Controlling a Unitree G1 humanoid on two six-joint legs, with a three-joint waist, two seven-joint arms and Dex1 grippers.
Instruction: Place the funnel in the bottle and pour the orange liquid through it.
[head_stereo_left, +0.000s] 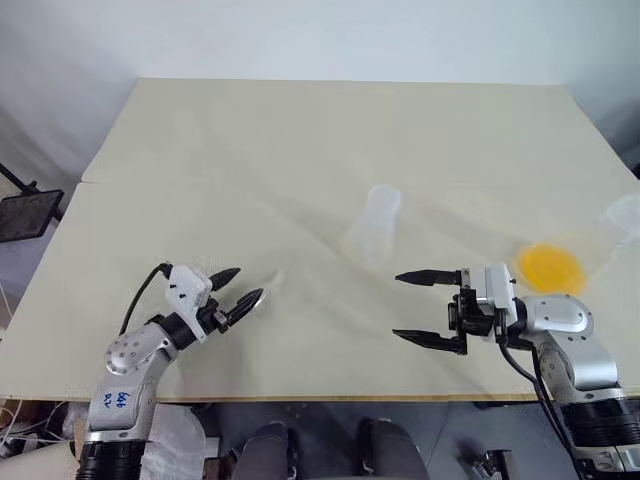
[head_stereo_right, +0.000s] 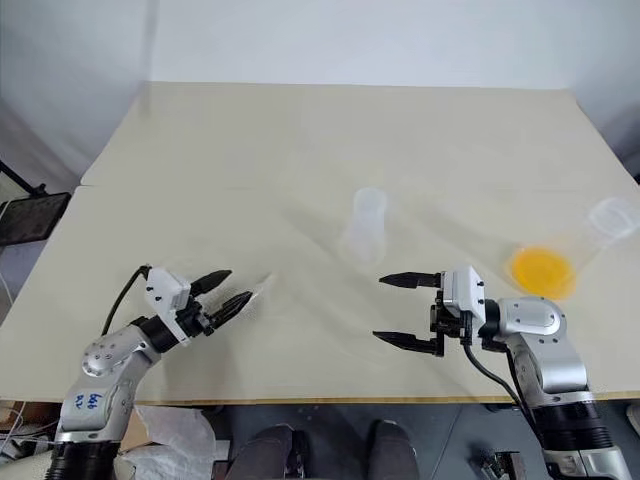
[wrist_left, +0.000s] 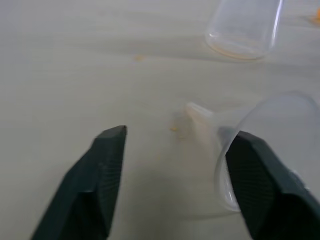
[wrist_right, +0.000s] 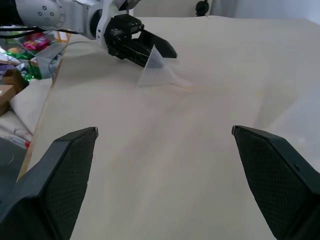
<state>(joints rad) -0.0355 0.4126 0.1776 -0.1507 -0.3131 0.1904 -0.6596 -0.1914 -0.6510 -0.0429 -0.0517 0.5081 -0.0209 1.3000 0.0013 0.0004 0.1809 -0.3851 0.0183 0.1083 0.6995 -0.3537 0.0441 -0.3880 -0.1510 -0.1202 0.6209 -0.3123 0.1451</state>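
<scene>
Beige desk (head_stereo_left: 300, 150): left gripper (head_stereo_left: 240, 288) jaws part-spread around the funnel (wrist_left: 250, 155), near the bottle (head_stereo_left: 376, 224); right gripper (head_stereo_left: 418, 307) jaws spread wide, empty.

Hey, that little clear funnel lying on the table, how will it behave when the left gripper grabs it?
The funnel looks like thin plastic, so probably light and slippery. Lying on its side, its cone may roll or skid away from the left gripper.
</scene>
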